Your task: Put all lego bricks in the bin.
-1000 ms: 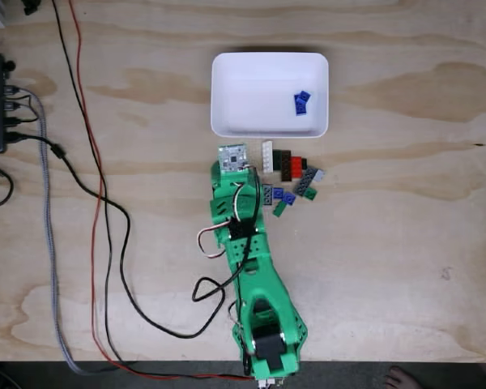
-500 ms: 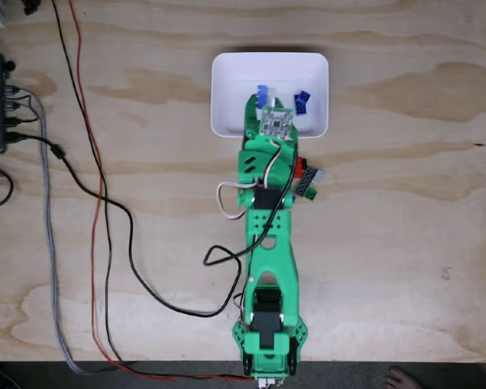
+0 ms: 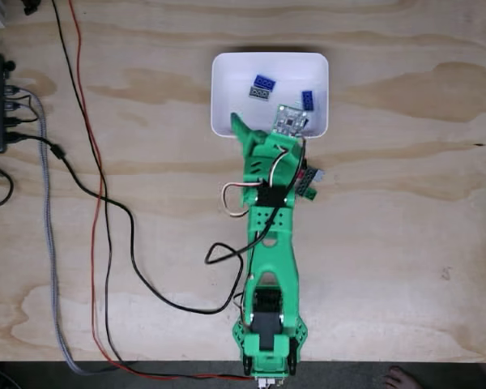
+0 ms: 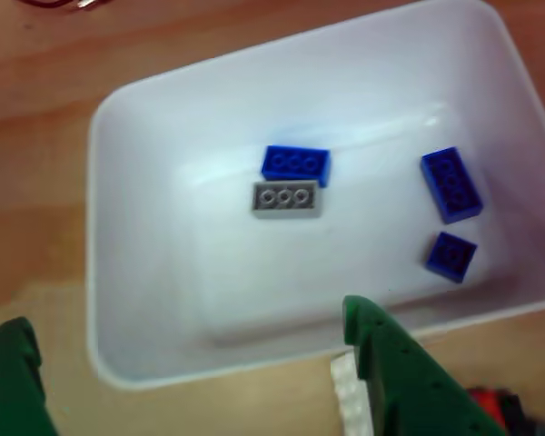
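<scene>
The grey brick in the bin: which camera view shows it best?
The other view shows the grey brick best: it is large and unobstructed, lying on the bin floor right beside a blue brick. In the fixed view the grey brick is only a tiny patch without detail.

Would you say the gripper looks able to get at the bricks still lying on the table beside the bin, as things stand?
Probably yes. The remaining bricks lie on the table just below the bin, most of them underneath the arm. The gripper hangs open at the bin's near rim and holds nothing.
</scene>
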Available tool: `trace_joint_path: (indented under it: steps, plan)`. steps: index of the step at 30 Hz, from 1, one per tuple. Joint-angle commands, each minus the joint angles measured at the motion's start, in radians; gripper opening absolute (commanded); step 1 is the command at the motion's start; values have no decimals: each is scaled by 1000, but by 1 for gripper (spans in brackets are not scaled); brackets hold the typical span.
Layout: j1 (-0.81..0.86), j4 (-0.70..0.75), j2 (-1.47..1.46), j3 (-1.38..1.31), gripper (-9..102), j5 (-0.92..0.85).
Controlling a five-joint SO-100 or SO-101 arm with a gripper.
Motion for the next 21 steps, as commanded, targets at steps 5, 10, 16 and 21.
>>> trace_joint_path:
  steps: [5,10,16,21]
  plan:
    - [-117,423,439,261,36,-31]
    - [-75,334,258,402,36,-81]
    - [-77,100,328,597,35,-114]
    - [-44,-58,393,709,35,-161]
